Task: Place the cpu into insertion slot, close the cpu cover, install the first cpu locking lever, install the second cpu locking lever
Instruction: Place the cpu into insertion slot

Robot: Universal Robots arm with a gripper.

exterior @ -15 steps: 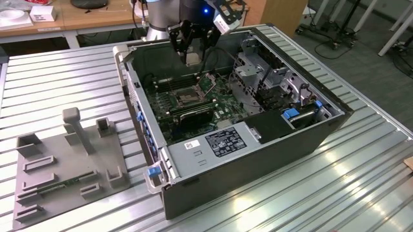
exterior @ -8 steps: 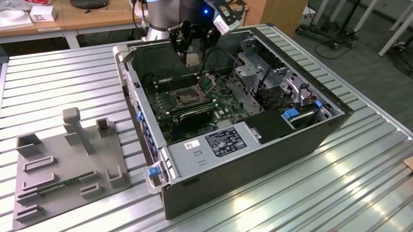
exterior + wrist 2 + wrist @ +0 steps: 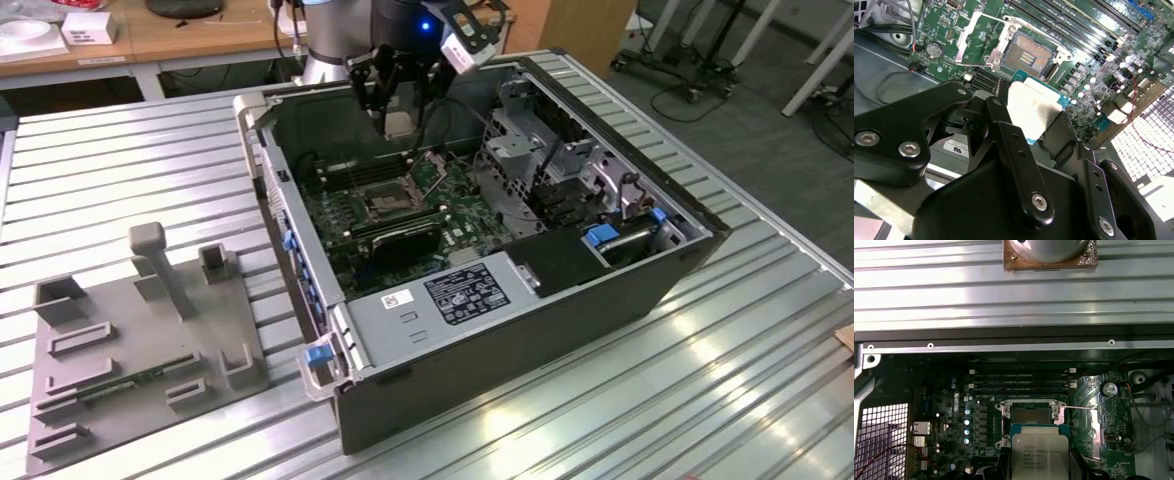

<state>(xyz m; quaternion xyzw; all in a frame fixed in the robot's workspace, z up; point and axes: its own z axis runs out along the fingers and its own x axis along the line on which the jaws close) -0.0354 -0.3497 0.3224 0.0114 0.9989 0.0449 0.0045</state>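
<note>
Holding the cpu [image 3: 1031, 107] by two opposite edges, the hand [image 3: 1035, 125] is closed on it above the board, chip not yet seated. The insertion slot [image 3: 1029, 55] lies bare just beyond the chip, with the cpu cover [image 3: 963, 50] swung open beside it. In the exterior view the hand hangs at 12 o'clock from the slot and the cover at about 1 o'clock. Judgement: chip light, stiff and thin, with a slick metal face and fragile contacts, so grip the edges only and keep it level. The computer case [image 3: 534, 330] sits on the table [image 3: 134, 170].

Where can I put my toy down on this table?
Bare table lies on the exterior view's right of the case, and more lies between the grey tray and the desk. Inside the case is crowded: the gripper holds the cpu near the slot.
</note>
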